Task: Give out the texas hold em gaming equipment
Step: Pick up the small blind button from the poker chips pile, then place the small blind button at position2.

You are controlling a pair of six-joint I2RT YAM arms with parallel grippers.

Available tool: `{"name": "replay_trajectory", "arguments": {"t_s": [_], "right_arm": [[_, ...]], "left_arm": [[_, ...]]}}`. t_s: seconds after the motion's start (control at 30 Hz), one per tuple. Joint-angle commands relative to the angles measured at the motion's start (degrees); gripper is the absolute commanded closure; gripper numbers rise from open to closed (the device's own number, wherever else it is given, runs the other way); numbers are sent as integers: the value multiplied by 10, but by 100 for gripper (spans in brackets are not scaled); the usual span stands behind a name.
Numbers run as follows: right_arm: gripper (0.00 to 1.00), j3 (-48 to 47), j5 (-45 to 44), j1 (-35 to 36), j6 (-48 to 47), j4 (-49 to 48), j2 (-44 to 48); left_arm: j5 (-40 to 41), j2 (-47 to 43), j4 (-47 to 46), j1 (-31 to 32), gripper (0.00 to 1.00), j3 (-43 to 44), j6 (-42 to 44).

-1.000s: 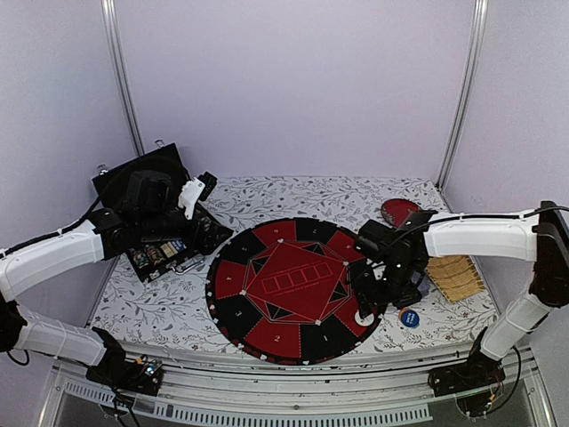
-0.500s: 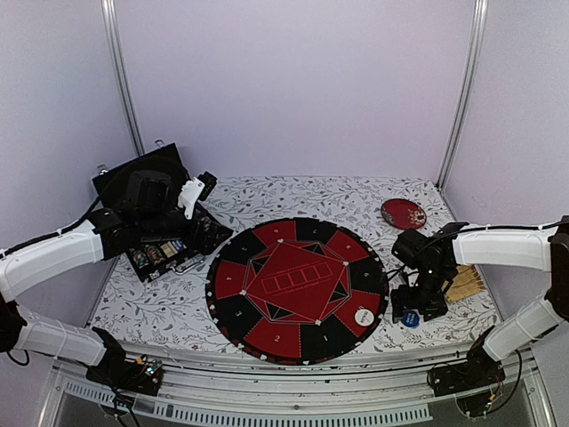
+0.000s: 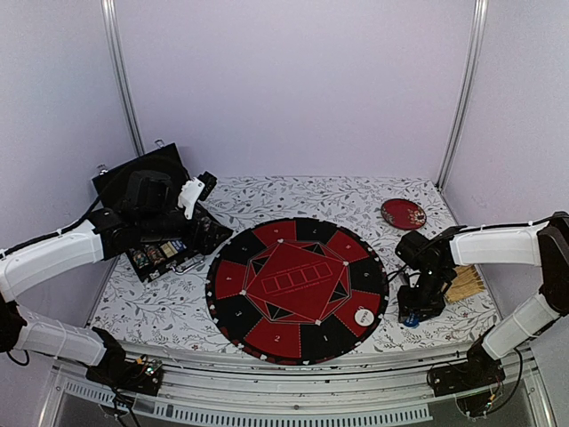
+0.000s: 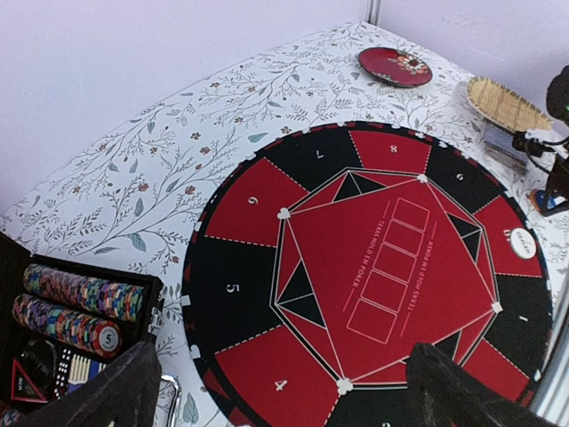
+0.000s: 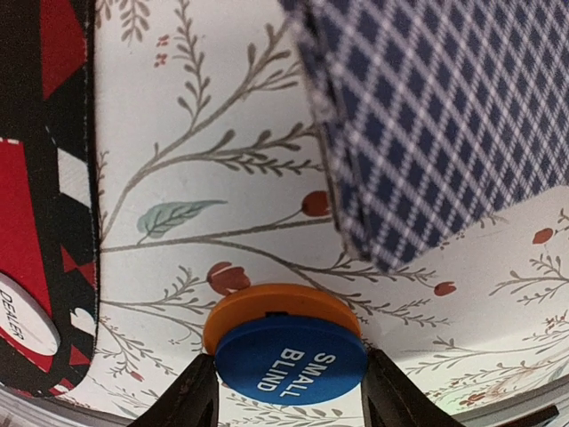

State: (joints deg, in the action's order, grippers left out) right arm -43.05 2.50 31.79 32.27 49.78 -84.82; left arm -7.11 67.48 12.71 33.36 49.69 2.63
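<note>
A blue "SMALL BLIND" disc (image 5: 292,360) lies on an orange disc (image 5: 267,307) on the floral cloth. My right gripper (image 5: 292,396) is low over them, its fingers touching both sides of the blue disc; it also shows in the top view (image 3: 416,311). A deck of blue-checked cards (image 5: 444,116) lies just beyond. A white dealer disc (image 3: 364,316) rests on the round poker mat (image 3: 293,285). Striped chips (image 4: 80,302) sit in the black case (image 3: 160,245). My left gripper (image 4: 284,405) is open and empty, held above the mat's left edge.
A dark red plate (image 3: 403,213) sits at the back right. A straw slatted mat (image 3: 464,280) lies right of my right gripper. The open case lid (image 3: 142,182) stands at the back left. The table's front edge is close to the discs.
My right gripper left the white dealer disc on the poker mat, moved right off the mat, and came down around the blue disc. The left arm has not moved.
</note>
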Motion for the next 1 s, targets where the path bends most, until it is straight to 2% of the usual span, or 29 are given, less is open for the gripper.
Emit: {"name": "replay_trajectory", "arguments": {"t_s": [0.0, 0.33, 0.7, 0.83, 0.97], "right_arm": [[48, 5, -2, -3, -5, -10, -3], [63, -5, -16, -3, 10, 27, 14], [68, -57, -19, -1, 18, 92, 62], [72, -110, 8, 41, 4, 95, 79], [75, -194, 34, 127, -6, 56, 53]], "left_arm": [[-5, -10, -7, 6, 2, -9, 7], [-8, -12, -7, 6, 2, -8, 7], [-9, -12, -7, 6, 2, -8, 7], [-7, -12, -8, 6, 2, -7, 7], [0, -13, -10, 6, 2, -7, 7]]}}
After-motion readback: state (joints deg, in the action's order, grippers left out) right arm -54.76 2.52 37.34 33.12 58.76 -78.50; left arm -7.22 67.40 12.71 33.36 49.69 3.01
